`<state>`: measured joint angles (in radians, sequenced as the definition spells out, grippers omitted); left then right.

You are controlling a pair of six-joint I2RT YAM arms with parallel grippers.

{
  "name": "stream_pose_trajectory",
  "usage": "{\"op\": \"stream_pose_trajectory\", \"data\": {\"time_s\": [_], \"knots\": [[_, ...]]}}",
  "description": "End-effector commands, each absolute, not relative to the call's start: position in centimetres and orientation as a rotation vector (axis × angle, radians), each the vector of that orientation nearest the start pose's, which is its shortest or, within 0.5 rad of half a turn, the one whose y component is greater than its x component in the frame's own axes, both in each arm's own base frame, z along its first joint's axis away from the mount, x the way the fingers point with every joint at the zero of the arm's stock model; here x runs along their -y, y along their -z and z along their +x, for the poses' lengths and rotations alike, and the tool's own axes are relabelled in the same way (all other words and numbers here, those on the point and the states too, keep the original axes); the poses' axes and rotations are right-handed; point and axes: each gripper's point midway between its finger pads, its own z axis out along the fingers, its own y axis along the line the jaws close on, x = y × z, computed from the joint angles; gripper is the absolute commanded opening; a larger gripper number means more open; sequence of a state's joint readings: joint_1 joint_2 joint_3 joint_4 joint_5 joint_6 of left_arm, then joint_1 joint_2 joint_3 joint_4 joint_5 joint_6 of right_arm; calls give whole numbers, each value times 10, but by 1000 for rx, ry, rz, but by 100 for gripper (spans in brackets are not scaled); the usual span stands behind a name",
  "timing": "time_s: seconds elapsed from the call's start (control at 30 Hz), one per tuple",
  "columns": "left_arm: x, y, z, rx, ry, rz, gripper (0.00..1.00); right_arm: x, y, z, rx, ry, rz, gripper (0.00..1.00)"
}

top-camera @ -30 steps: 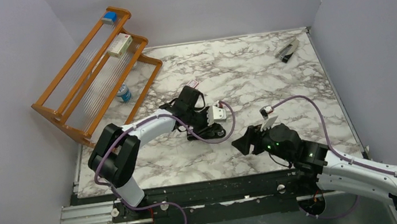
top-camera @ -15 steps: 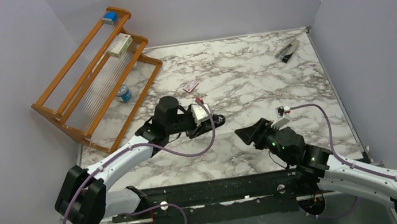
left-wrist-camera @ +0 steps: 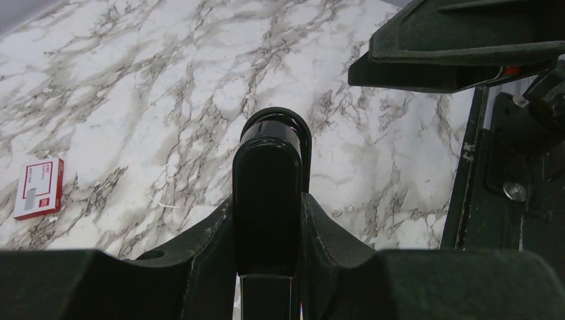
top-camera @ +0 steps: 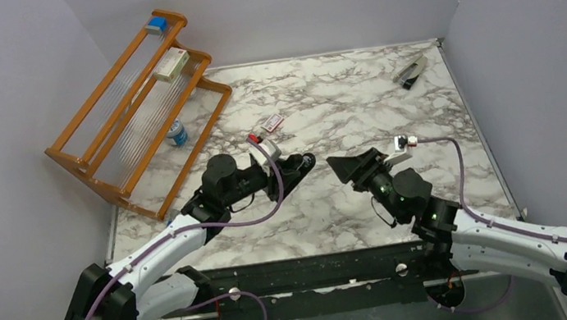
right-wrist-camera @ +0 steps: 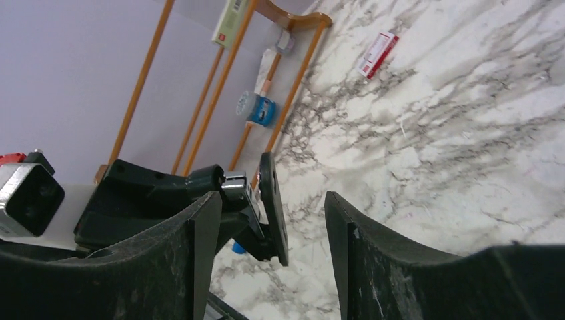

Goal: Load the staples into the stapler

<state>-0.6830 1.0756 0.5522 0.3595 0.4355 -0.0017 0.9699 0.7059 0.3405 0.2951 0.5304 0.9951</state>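
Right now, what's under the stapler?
Marble table shows around the stapler, clamped in the left gripper. Directly beneath it is covered by its own body; the staple packet lies aside.

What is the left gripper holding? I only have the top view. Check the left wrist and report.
Observer: The left gripper is shut on the stapler, one finger pressed against each side, its rounded end pointing away from the wrist.
Operator: Now the right wrist. Give me its jaws.
Observer: The right gripper is open and holds nothing; the stapler's end shows beyond the gap, with a silver metal part on it.
Operator: Describe the packet.
Observer: The red-and-white packet lies flat, a grey rectangle printed on its white face.
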Motion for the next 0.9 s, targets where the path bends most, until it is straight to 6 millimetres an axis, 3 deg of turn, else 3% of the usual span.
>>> {"op": "stream_pose_trajectory", "data": {"time_s": [0.0,0.13,0.3,0.67,0.87], "knots": [[290,-245,230,-1398,926,842,0,-232,-251,238,-1585,-1060,446,60],[293,-249,226,-1371,939,870,0,-247,-260,245,-1595,-1051,412,58],[295,-257,225,-1343,947,880,0,-260,-257,253,-1615,-1032,389,54],[297,-268,222,-1305,970,886,0,-272,-222,259,-1703,-987,390,51],[296,-268,224,-1302,964,870,0,-290,-211,255,-1748,-1039,340,50]]}}
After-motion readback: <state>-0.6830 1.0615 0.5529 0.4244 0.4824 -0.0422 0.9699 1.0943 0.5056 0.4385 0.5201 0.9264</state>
